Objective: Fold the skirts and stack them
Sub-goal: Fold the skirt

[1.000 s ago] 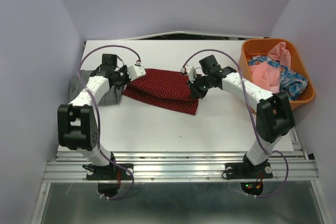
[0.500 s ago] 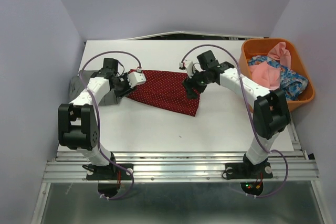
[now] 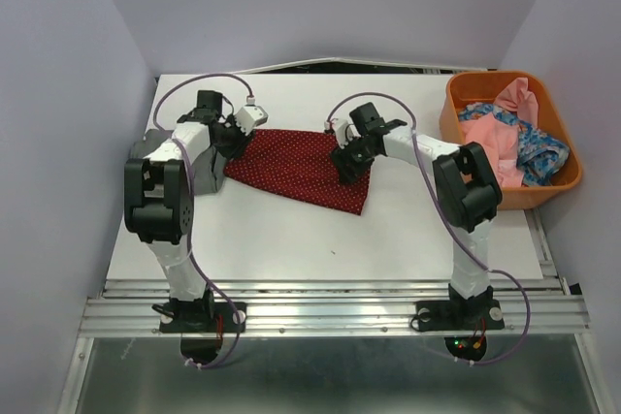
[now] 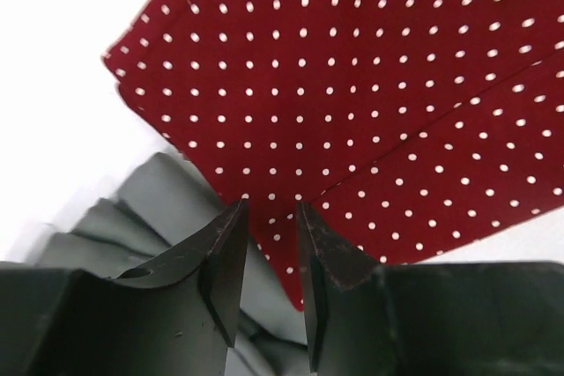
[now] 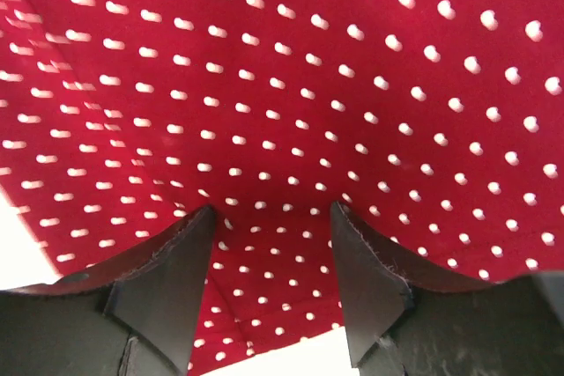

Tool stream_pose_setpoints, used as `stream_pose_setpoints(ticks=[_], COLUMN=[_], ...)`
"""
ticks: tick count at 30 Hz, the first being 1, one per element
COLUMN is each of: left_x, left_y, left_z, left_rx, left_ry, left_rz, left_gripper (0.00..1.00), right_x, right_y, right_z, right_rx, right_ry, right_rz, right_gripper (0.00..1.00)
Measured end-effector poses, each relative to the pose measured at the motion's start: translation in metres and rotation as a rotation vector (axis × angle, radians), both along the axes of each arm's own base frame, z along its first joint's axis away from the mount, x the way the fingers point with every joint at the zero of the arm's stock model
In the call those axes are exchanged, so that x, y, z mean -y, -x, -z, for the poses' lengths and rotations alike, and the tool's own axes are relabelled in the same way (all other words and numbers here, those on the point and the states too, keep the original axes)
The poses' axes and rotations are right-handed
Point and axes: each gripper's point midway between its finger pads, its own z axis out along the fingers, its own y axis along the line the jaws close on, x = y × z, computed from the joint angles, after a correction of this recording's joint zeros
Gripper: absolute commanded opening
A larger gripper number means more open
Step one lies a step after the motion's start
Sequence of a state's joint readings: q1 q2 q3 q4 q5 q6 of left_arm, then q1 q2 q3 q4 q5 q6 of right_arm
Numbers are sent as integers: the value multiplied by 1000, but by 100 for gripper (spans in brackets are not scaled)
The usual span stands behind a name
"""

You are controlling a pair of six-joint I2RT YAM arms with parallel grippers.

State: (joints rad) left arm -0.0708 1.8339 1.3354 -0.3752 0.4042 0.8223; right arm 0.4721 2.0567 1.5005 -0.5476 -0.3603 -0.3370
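The dark red skirt with white dots (image 3: 296, 170) lies folded flat on the white table, its left end overlapping the grey skirt (image 3: 207, 174). My left gripper (image 3: 234, 142) hovers over that left end, open by a narrow gap (image 4: 270, 209); red cloth (image 4: 352, 85) and grey cloth (image 4: 159, 209) show below it, nothing between the fingers. At the red skirt's right end my right gripper (image 3: 345, 163) stands open (image 5: 273, 209) just above the dotted cloth (image 5: 291, 85), holding nothing. The blue flowered skirt (image 3: 539, 150) lies in the orange basket.
The orange basket (image 3: 560, 181) stands at the table's far right corner with pink cloth (image 3: 505, 128) on top of its contents. Purple walls close in the left, right and back. Bare white tabletop (image 3: 320, 239) stretches in front of the skirts.
Both grippers were shut on the red skirt's ends a second ago and have opened and let go. The skirt now lies flatter, and both wrists have come down lower.
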Motion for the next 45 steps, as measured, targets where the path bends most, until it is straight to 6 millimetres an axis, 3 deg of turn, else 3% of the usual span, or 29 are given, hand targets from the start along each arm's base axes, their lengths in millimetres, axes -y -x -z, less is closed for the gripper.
stream_pose_setpoints(ticks=[3,6,8,9,13,16,18,21,25,30,34,37,41,45], left_x=[-1,0,3,5,15,23,29,40,47,61,63,66,66,79], left_y=[2,14,23,28,37,20,-8,-59,-105,-141,-134,-117,-67,2], left_z=[15,25,25,24,-2,-27,-53,-76,-62,2,40,46,47,45], left_rx=[-38,-71,-87,-94,-69,-16,53,153,179,127,69,77,45,-12], left_ry=[0,7,17,21,59,93,130,172,180,127,76,43,-5,-5], left_rz=[-29,-28,-5,8,46,32,3,-32,-81,-141,-144,-84,29,160], left_gripper=[39,39,39,39,39,40,39,39,37,35,33,31,29,29], right_x=[8,19,31,40,75,91,97,90,79,73,76,82,93,106], right_y=[-10,-37,-68,-94,-178,-201,-201,-192,-169,-149,-135,-125,-117,-122], right_z=[4,5,6,4,-3,-9,-12,-22,-56,-98,-101,-84,-68,-62], right_rx=[19,36,73,118,267,299,285,260,247,268,243,198,138,111], right_ry=[34,32,39,52,93,89,83,44,-12,-66,-69,-46,-20,-28], right_rz=[29,71,106,131,221,262,280,284,285,307,333,350,384,421], right_gripper=[61,61,61,61,76,79,80,80,80,80,81,81,81,80])
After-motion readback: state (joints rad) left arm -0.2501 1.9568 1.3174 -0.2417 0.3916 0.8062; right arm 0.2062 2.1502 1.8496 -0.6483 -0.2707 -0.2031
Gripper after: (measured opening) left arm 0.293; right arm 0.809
